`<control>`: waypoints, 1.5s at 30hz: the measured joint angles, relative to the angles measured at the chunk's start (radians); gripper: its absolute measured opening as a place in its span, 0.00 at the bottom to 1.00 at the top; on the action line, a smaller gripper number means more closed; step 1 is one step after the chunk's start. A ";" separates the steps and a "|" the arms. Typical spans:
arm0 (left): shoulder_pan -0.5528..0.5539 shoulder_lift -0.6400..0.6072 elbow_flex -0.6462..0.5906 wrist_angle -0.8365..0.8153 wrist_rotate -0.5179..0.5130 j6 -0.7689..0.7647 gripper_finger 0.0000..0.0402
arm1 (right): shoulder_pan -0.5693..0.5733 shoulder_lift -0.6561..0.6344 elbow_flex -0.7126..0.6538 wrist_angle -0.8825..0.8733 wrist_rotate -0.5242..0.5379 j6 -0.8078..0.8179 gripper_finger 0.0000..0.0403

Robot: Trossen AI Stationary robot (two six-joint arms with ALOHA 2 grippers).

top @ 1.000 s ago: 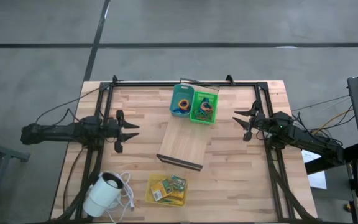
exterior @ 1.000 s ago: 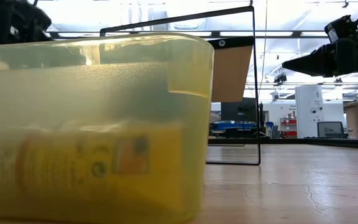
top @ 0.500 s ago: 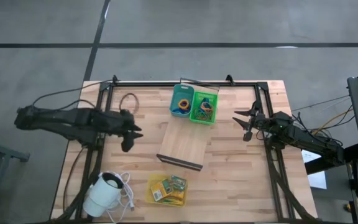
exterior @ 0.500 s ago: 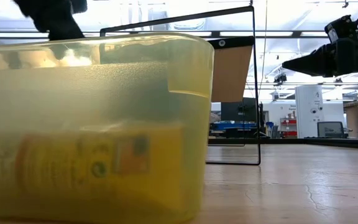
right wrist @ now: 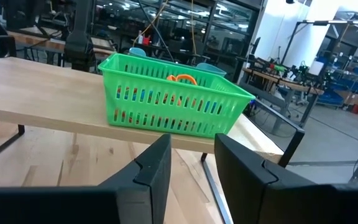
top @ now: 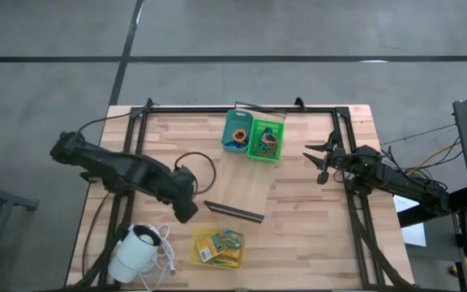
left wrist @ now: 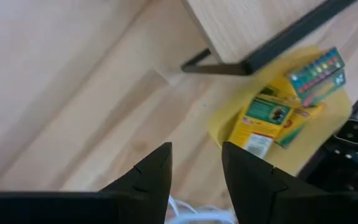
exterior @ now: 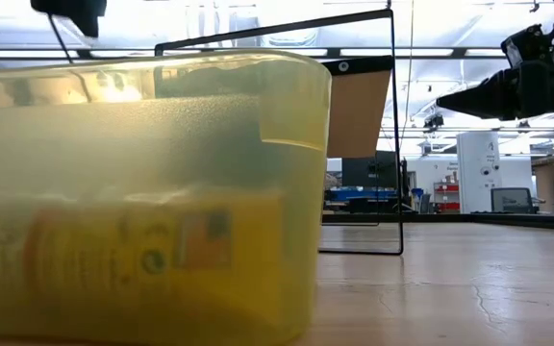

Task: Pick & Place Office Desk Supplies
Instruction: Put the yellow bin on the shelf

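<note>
Yellow-green packets [top: 220, 243] lie in a yellow tray [top: 199, 258] near the table's front edge; the left wrist view shows them too [left wrist: 272, 112]. Small coloured supplies fill a green basket [top: 264, 139] and a teal basket [top: 236, 131], both standing on the far end of a pale board [top: 237, 186]. My left gripper [top: 186, 212] points down over bare table just left of the board's near end, open and with nothing between its fingers [left wrist: 194, 168]. My right gripper [top: 314, 162] waits level at the right, open [right wrist: 188, 168], facing the green basket [right wrist: 173, 102].
The board sits raised on a black frame [top: 233, 212], its near end close to my left gripper. A white round corded device [top: 134, 251] lies at the front left. Black rails [top: 242, 109] border the table. In the low view the yellow tray [exterior: 142, 192] fills the foreground.
My left arm has swung out from the table's left edge toward the middle and the near edge, rising, and its gripper has tipped from level to pointing down and rolled. It stays open. My right arm has kept still.
</note>
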 joint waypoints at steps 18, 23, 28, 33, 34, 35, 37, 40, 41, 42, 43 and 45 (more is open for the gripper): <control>-0.097 0.186 0.050 0.044 0.092 -0.488 0.36 | 0.000 0.001 0.000 0.000 0.000 0.000 0.30; -0.130 0.242 0.050 0.069 0.092 -0.488 0.36 | 0.000 0.001 0.000 0.000 -0.006 0.000 0.31; -0.135 0.301 0.049 0.086 0.091 -0.488 0.36 | 0.000 0.001 0.000 0.000 -0.006 0.000 0.32; -0.141 0.363 0.049 0.096 0.104 -0.486 0.36 | 0.000 0.001 0.000 0.000 -0.007 0.000 0.31; -0.143 0.376 0.049 0.097 0.111 -0.486 0.36 | 0.000 0.001 0.000 0.000 -0.007 0.000 0.30; -0.145 0.385 0.048 0.099 0.124 -0.485 0.36 | 0.000 0.001 0.000 0.000 -0.007 0.000 0.30; -0.151 0.396 0.034 0.104 0.144 -0.484 0.36 | 0.000 0.001 0.000 0.000 -0.008 0.000 0.29; -0.163 0.399 0.001 0.133 0.155 -0.485 0.36 | 0.000 0.001 0.000 0.000 -0.008 0.000 0.28; -0.167 0.399 -0.011 0.147 0.155 -0.488 0.36 | 0.000 0.001 0.000 0.000 -0.008 0.000 0.28; -0.171 0.398 -0.023 0.161 0.156 -0.488 0.36 | 0.000 0.001 0.000 0.000 -0.008 0.000 0.28; -0.174 0.398 -0.035 0.178 0.158 -0.488 0.36 | 0.000 0.001 0.000 0.000 -0.008 0.000 0.28; -0.181 0.396 -0.061 0.209 0.158 -0.488 0.36 | 0.000 0.001 0.000 0.000 -0.008 0.000 0.27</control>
